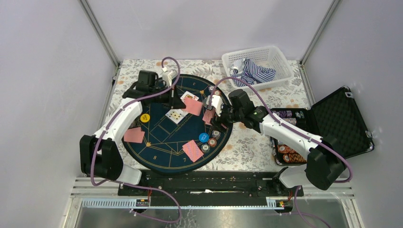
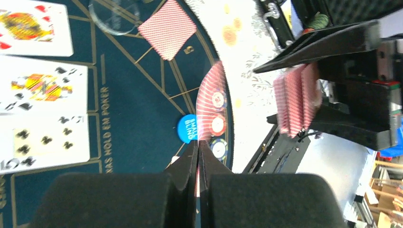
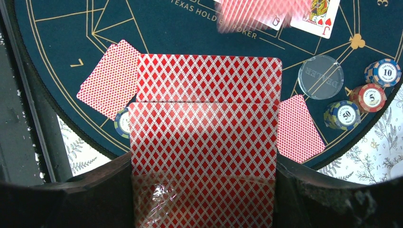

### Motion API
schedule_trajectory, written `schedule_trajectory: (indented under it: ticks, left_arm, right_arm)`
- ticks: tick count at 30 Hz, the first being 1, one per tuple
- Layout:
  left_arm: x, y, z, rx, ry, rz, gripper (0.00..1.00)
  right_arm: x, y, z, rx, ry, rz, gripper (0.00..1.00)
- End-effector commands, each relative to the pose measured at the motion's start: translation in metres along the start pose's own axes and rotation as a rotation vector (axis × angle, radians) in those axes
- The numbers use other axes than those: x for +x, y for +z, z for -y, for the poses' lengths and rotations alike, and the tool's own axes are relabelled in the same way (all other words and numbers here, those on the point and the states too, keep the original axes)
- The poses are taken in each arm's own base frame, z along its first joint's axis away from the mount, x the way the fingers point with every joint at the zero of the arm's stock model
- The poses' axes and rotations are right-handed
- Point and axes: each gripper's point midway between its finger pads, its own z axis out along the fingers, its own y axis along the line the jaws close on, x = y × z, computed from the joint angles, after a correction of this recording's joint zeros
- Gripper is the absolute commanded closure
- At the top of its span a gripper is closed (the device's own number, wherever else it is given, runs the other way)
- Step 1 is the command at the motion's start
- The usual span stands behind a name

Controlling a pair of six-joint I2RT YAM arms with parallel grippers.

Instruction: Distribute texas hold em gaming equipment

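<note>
My left gripper (image 1: 183,102) (image 2: 198,142) is shut on one red-backed playing card (image 1: 194,106) (image 2: 209,102), held edge-on above the navy mat (image 1: 157,156). Just to its right, my right gripper (image 1: 215,114) (image 3: 204,190) is shut on the deck of red-backed cards (image 3: 204,161) (image 2: 297,99), with a card under the top one slid forward. Face-up cards (image 1: 177,114) (image 2: 43,85) lie mid-mat. Face-down cards lie at the left (image 1: 134,135) and near (image 1: 193,150) edges. A blue disc (image 1: 203,137) (image 2: 187,128) sits beside poker chips (image 1: 212,141) (image 3: 375,97), and an orange disc (image 1: 145,118) lies at the left.
A white basket (image 1: 259,50) with striped cloth stands at the back right. An open black case (image 1: 332,123) holding rows of chips (image 1: 285,152) lies right of the mat. A clear dealer button (image 3: 321,77) rests on the mat. Frame posts and walls ring the table.
</note>
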Motion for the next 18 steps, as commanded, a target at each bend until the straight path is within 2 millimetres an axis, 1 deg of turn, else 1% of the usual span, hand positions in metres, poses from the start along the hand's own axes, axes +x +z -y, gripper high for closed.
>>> schedule_trajectory:
  ticks: [1, 4, 6, 8, 10, 11, 14, 16, 18]
  left_arm:
    - [-0.012, -0.03, -0.021, -0.09, 0.09, 0.028, 1.0]
    - [-0.003, -0.04, -0.037, -0.129, 0.105, -0.002, 1.0]
    - [0.009, -0.046, -0.046, -0.136, 0.103, -0.039, 1.0]
    - [0.024, -0.05, -0.052, -0.134, 0.109, -0.087, 1.0]
    - [0.046, -0.052, -0.061, -0.127, 0.124, -0.175, 1.0]
    - [0.061, -0.054, -0.065, -0.12, 0.12, -0.23, 1.0]
    - [0.089, -0.058, -0.079, -0.113, 0.12, -0.322, 1.0]
    - [0.102, -0.057, -0.085, -0.109, 0.111, -0.357, 1.0]
    - [0.11, -0.054, -0.091, -0.108, 0.105, -0.375, 1.0]
  right_arm:
    - [-0.035, -0.011, 0.002, 0.025, -0.057, 0.103, 1.0]
    - [-0.036, -0.012, 0.002, 0.025, -0.058, 0.106, 1.0]
    - [-0.035, -0.012, 0.002, 0.026, -0.058, 0.106, 1.0]
    - [-0.035, -0.012, 0.002, 0.026, -0.057, 0.105, 1.0]
    - [-0.034, -0.011, 0.002, 0.023, -0.057, 0.105, 1.0]
    - [-0.035, -0.011, 0.002, 0.024, -0.057, 0.106, 1.0]
    - [-0.035, -0.011, 0.001, 0.02, -0.058, 0.106, 1.0]
    - [-0.034, -0.011, 0.002, 0.022, -0.056, 0.105, 1.0]
    - [-0.034, -0.011, 0.002, 0.023, -0.057, 0.104, 1.0]
